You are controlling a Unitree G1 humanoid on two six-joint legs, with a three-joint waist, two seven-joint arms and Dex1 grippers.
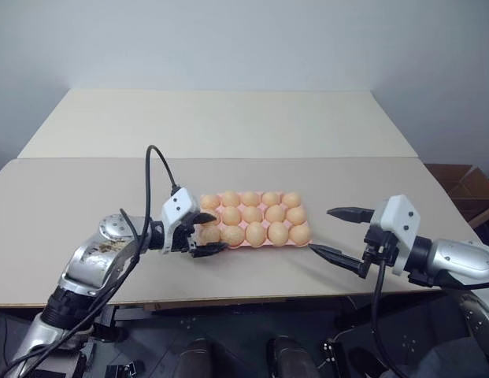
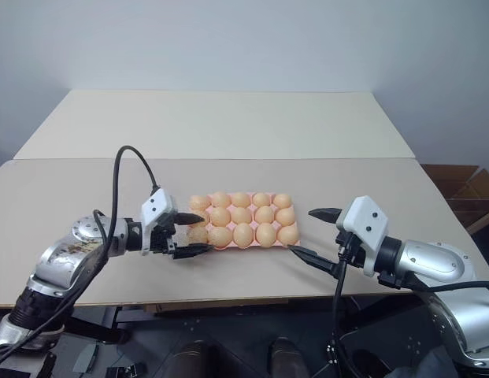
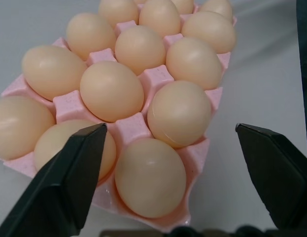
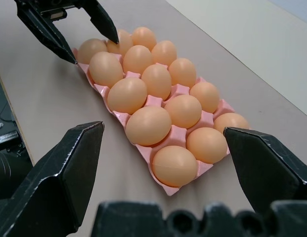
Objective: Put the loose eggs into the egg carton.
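Pink egg carton (image 1: pixel 246 243) lying flat on the tan table (image 1: pixel 228 126), near the front edge and roughly mid-width. All fifteen cups filled with pale orange-tan eggs (image 4: pixel 148 125) — three rows of five, each egg seated upright in its own cup, none seen loose on the table.

Left claw (image 1: pixel 206 234) at 9 o'clock of the carton, right at its short end. Fingers spread wide apart, gripping nothing; in the right wrist view, the two black tips straddle the corner egg at that end, one tip over the egg next to it and one at the carton's edge beside it. Cannot tell whether either tip touches the egg. From the left wrist view, the nearest egg (image 3: pixel 150 177) sits between the two dark fingers (image 3: pixel 59 182), clear of both.

Right claw (image 1: pixel 339 232) at 3 o'clock of the carton, just off its other short end and apart from it — fingers (image 4: pixel 59 173) splayed wide, empty, aimed level-ish toward the tray. One finger higher, one lower and nearer the table's front edge.

Second table surface butted against the far side, bare.
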